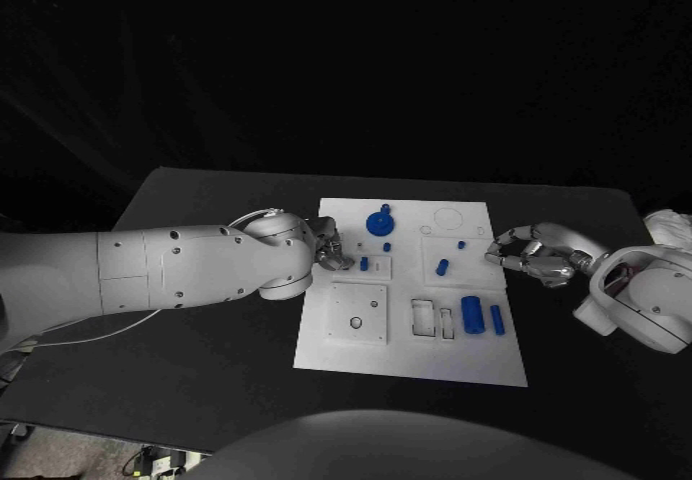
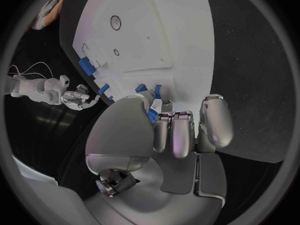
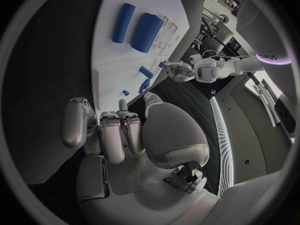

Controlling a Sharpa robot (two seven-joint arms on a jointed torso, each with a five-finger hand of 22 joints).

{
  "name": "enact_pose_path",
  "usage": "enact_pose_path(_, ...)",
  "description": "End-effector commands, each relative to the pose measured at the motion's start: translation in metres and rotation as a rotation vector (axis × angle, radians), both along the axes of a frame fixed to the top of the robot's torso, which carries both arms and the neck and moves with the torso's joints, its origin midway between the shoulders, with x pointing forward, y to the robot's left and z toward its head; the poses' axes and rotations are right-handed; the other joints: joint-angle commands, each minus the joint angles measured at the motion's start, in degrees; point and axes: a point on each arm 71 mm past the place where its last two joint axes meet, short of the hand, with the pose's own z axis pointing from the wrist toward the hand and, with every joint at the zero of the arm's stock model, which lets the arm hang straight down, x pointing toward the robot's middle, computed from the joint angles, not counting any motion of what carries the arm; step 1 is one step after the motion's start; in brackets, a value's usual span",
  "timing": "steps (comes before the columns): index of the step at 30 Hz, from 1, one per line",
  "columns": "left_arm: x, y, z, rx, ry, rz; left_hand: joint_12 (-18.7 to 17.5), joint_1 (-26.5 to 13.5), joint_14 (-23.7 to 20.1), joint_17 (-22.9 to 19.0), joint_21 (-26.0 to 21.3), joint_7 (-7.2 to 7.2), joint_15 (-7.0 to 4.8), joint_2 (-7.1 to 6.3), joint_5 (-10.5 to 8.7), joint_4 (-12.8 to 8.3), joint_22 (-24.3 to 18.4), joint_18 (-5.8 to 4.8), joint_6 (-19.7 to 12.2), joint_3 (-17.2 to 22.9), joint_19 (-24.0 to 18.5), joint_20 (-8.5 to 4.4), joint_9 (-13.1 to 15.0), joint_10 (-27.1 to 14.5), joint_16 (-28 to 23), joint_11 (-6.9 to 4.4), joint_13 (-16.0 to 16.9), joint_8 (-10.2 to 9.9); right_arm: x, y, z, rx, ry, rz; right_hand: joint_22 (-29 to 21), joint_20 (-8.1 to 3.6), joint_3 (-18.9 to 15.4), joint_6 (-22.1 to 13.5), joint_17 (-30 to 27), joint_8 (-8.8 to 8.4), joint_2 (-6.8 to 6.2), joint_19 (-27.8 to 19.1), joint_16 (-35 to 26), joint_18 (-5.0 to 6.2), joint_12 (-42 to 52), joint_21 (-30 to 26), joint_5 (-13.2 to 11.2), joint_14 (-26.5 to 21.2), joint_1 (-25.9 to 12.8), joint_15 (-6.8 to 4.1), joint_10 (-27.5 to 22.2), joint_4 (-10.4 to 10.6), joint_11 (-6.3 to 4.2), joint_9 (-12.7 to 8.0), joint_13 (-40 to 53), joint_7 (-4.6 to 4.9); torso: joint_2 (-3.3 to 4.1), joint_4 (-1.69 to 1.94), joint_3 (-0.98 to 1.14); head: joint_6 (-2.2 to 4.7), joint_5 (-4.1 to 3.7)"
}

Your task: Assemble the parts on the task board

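Observation:
The white task board (image 1: 411, 345) lies mid-table. On it are a round blue knob (image 1: 381, 222), several small blue pieces such as (image 1: 444, 266), a thick blue cylinder (image 1: 472, 309) and a slim one (image 1: 496, 319). My left hand (image 1: 332, 252) hovers over the board's left edge with its fingers curled, the tips right beside a small blue piece (image 1: 364, 263). In the left wrist view a blue piece (image 2: 152, 116) shows between thumb and fingertips; whether it is held is unclear. My right hand (image 1: 526, 256) sits at the board's right edge, loosely curled and holding nothing (image 3: 125, 135).
A square insert with an oval hole (image 1: 358, 322) and two rectangular slots (image 1: 433, 318) occupy the board's near half. Bare black table (image 1: 216, 380) surrounds the board. My bulky left forearm (image 1: 188, 270) lies across the table's left side.

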Motion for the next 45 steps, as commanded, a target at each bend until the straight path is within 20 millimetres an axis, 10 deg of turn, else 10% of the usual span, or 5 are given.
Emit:
enact_pose_path(1,-0.006,0.009,-0.012,0.091,0.096,0.082,-0.18,0.94,5.39,12.8,-0.33,-0.16,-0.02,0.04,-0.66,-0.72,4.49,0.96,-0.09,0.47,-0.4,0.12,-0.18,5.06,-0.33,-0.02,13.75,-0.41,-0.001,0.001,-0.001,-0.002,0.01,0.015,9.17,0.07,-0.05,-0.33,15.07,-0.21,-0.01,-0.38,0.2,0.81,0.01,-0.26,0.27,6.07,0.44,0.27,5.97,-0.29,0.42,-0.07,15.05,-0.04,0.03,-0.03,0.01,-0.01,-0.08)
enact_pose_path(13,-0.005,0.011,-0.011,0.083,0.085,0.092,-0.15,0.82,5.39,12.8,-0.45,0.24,0.18,-0.46,-1.46,-0.05,4.6,0.94,-0.82,-0.38,-0.36,0.26,-0.78,5.08,-0.34,0.27,13.77,-0.78,-0.001,0.0,-0.001,-0.003,0.011,0.014,9.16,0.07,-0.04,-0.35,15.07,-0.22,-0.01,-0.39,0.2,0.81,0.01,-0.29,0.3,6.07,0.48,0.27,5.97,-0.3,0.42,-0.09,15.05,-0.04,0.0,0.01,0.0,-0.01,-0.15)
enact_pose_path(28,-0.004,0.014,-0.012,0.123,0.094,0.084,-1.38,-16.46,5.25,12.62,-1.48,2.79,1.48,-0.75,-4.62,1.79,4.63,1.07,-10.11,-14.94,-0.68,1.34,-2.7,4.24,-0.75,1.88,12.96,-4.11,-0.001,0.0,-0.001,-0.003,0.01,0.013,9.17,0.08,-0.05,-0.42,15.07,-0.25,-0.03,-0.37,0.2,0.8,0.01,-0.28,0.34,6.07,0.56,0.27,5.97,-0.31,0.42,-0.11,15.05,-0.04,0.01,0.01,0.01,-0.01,-0.11)
enact_pose_path(45,0.004,0.023,0.01,0.068,0.031,0.097,-1.03,-18.14,5.4,13.12,-1.32,3.11,1.86,2.16,-3.59,1.62,5.38,1.03,-10.78,-24.98,-0.51,1.86,-5.31,4.37,0.18,2.28,13.18,-3.3,-0.001,-0.002,-0.002,-0.006,0.015,0.011,9.16,0.07,-0.06,-0.44,15.07,-0.25,-0.12,-0.4,0.2,0.82,0.01,-0.35,0.48,6.07,0.73,0.27,5.97,-0.4,0.42,-0.13,15.05,-0.03,-0.01,-0.03,0.0,-0.01,-0.25)
